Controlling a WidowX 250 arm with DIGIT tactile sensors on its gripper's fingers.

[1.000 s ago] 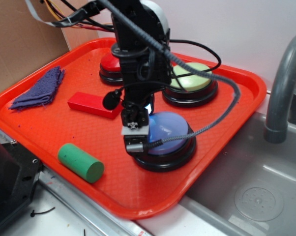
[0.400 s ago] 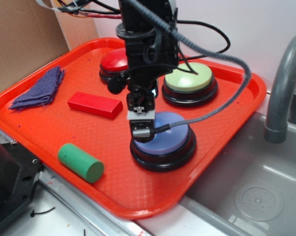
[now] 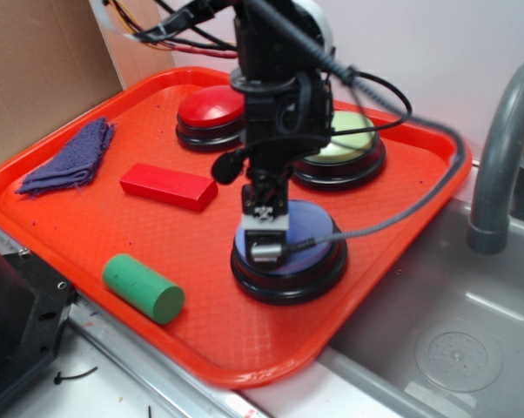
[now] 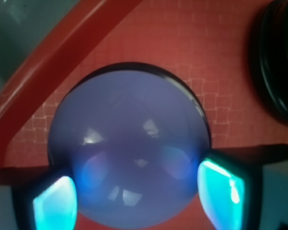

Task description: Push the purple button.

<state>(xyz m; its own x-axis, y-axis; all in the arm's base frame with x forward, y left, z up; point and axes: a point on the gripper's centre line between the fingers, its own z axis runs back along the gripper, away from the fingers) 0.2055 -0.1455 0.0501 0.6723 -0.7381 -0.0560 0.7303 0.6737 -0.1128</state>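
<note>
Gripper (image 3: 264, 246) of the WidowX arm poised directly above the purple button (image 3: 307, 233), which sits on its black ring base near the front right corner of the red tray (image 3: 245, 348). The wrist view shows the lavender-blue dome (image 4: 129, 148) filling the frame, with the two fingertips (image 4: 55, 203) spread wide apart at its lower left and lower right, nothing held between them. Whether the fingertips already touch the dome cannot be told from either view; in the exterior view the gripper overlaps the left part of the dome. Alignment over the target appears complete, so the approach is judged done, and what remains is the downward press itself, unless it is already under way, followed by a lift clear. Other items on the tray lie apart from the button: the pale-green button (image 3: 345, 152) and red button (image 3: 208, 111) behind it, a red block (image 3: 168, 185), a green cylinder (image 3: 142, 288) and a folded purple cloth (image 3: 70, 158) to the left.
</note>
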